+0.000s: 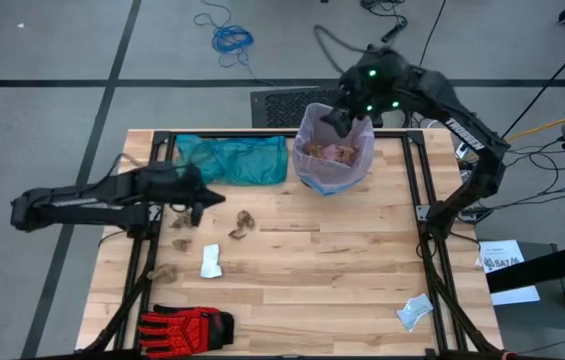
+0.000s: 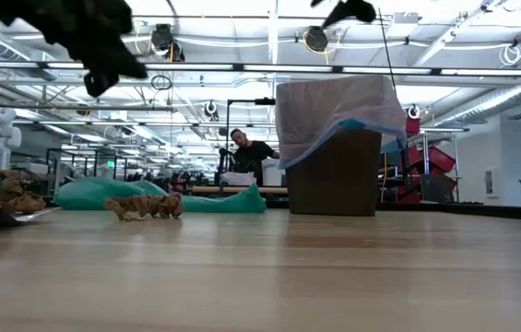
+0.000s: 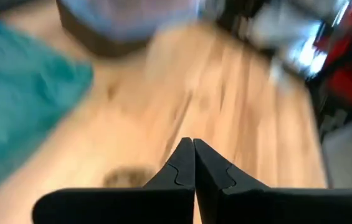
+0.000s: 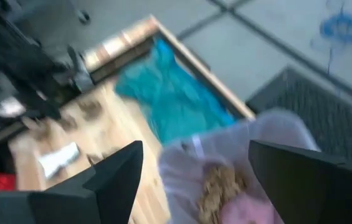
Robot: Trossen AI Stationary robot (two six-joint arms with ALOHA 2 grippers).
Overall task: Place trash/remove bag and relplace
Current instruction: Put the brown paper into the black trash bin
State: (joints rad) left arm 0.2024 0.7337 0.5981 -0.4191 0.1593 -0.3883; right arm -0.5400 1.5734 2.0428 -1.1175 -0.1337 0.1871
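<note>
Right gripper (image 1: 347, 113) spread wide above the bag (image 1: 334, 165), holding nothing.

Pale lavender bag (image 1: 334, 160), teal bag (image 1: 234, 160)

So there are 4 cams. The high one looks straight down on the whole table (image 1: 292, 270). The low one sits at tabletop level, facing across toward the far edge and the room behind. Each wrist cam rides close, looking past its own fingers. All 4 catch the bag (image 1: 334, 150) and the teal bag (image 1: 234, 158) by the far edge.
</note>
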